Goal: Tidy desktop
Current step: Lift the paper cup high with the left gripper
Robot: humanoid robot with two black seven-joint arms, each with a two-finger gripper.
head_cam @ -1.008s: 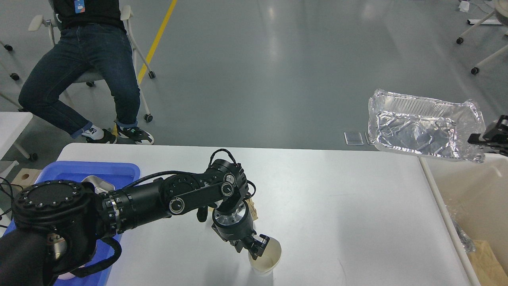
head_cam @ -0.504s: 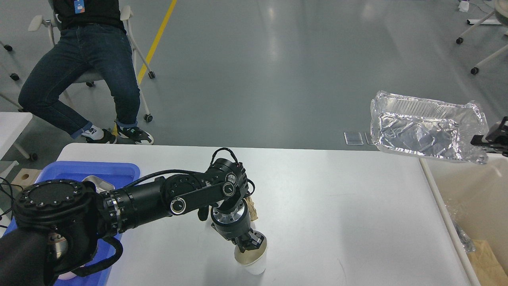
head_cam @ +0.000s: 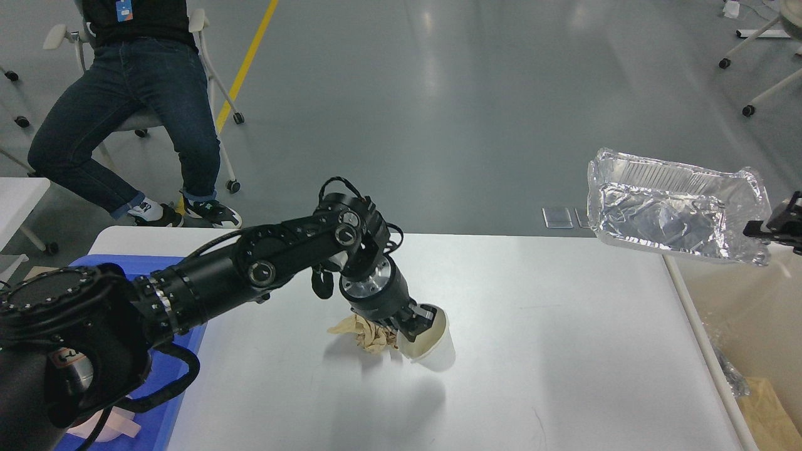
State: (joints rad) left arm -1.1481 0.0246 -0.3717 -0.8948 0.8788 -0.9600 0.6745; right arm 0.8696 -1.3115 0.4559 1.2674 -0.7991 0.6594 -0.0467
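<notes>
The white desktop [head_cam: 564,351] fills the lower middle of the head view. My left gripper [head_cam: 418,321] is shut on the rim of a white paper cup [head_cam: 432,346], which hangs tilted just above the desktop. A crumpled brown paper wad [head_cam: 366,333] lies on the desktop right beside the cup's left side. My right gripper [head_cam: 777,223] is at the far right edge, shut on the corner of a crinkled aluminium foil tray [head_cam: 673,210] held in the air beyond the desktop's right end.
A blue plastic tray [head_cam: 188,351] sits at the left end, mostly hidden by my left arm. A cream-coloured bin [head_cam: 745,300] stands against the desktop's right edge, below the foil tray. A seated person [head_cam: 131,94] is beyond the far left corner.
My left arm has risen and moved away from the front edge with the cup, uncovering the brown paper wad. The foil tray has drifted slightly right.
</notes>
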